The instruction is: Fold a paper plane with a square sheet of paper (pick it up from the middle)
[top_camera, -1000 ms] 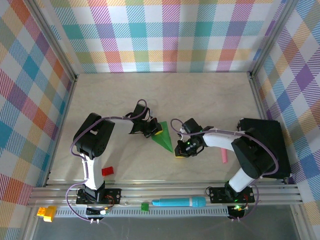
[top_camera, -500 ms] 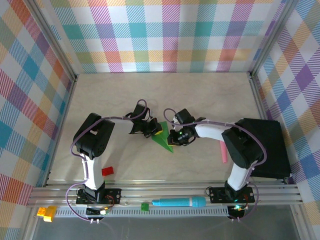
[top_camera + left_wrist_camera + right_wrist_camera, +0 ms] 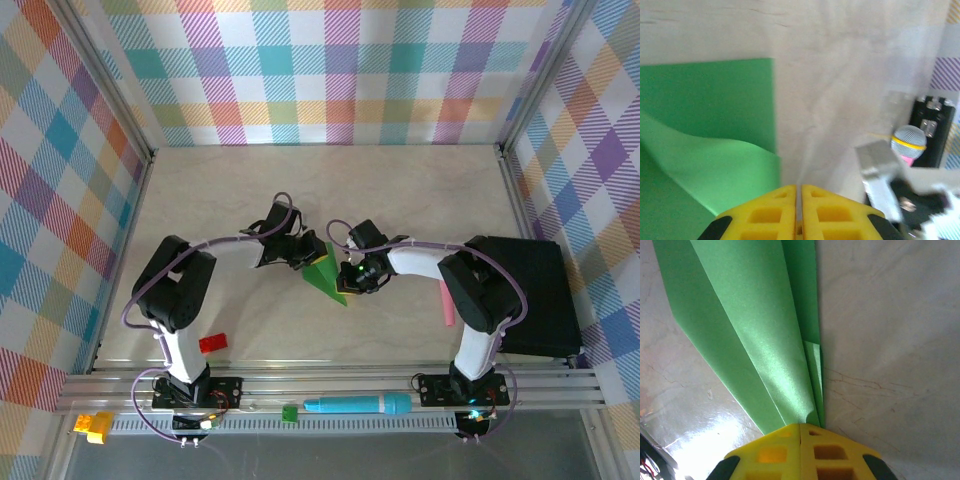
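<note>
Paper plane (image 3: 325, 286) sits mid-table (image 3: 420, 190), centre of the top view, with its narrow end toward the bottom of the frame. You have only the right gripper on it. The left gripper (image 3: 308, 259) is raised above its upper left edge and the right gripper (image 3: 349, 282) at its right edge, so the paper lies between the two.

In the left wrist view the left gripper (image 3: 799, 189) is at bottom centre and its yellow fingers (image 3: 767, 216) are starting to open, with a small gap. The paper plane (image 3: 705, 110) fills the left half of that frame. One flap curls up and runs to the left-hand finger, and the paper's right edge stops just left of the seam. No paper is pinched; it only lies under the tip.

In the right wrist view the right gripper (image 3: 800, 426) is at bottom centre with its fingers (image 3: 832, 456) closed. The paper plane (image 3: 755, 325) fans out toward the top of the frame, and its folded layers narrow down and run straight into the seam between the fingers, so they are clamped on the paper there.

Also in the top view, well apart from the paper, are a red block (image 3: 213, 343) at lower left, a pink stick (image 3: 448, 303) to the right, and a teal marker (image 3: 357, 405) on the rail at the bottom.
</note>
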Robot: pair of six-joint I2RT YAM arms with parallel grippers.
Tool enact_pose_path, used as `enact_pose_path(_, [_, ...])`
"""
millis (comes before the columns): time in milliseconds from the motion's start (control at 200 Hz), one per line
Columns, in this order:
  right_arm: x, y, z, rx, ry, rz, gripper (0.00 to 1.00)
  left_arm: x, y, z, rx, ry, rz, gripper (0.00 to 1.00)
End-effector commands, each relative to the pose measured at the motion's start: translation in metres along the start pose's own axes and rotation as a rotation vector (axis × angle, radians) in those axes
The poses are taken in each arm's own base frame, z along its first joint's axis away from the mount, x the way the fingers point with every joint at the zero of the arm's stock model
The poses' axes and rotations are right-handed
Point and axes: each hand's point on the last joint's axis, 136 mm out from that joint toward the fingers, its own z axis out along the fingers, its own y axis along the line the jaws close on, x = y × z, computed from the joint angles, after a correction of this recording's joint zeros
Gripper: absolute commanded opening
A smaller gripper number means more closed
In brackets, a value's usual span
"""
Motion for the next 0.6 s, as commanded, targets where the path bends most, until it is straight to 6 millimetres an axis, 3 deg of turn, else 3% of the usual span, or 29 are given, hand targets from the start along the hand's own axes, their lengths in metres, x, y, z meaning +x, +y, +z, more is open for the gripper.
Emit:
enact_pose_path(0, [0.023,-0.036,0.011,0.132,0.077,0.041,0.05,0.022,0.011,0.005,-0.027,0.046,0.018,0.1])
enact_pose_path(285, [0.027,-0.039,0.011,0.143,0.095,0.05,0.05,0.037,0.035,0.026,-0.068,0.101,0.014,0.11])
enact_pose_path(595, [0.05,-0.069,0.018,0.255,0.171,0.076,0.05,0.018,0.064,0.028,-0.182,0.05,-0.001,0.12])
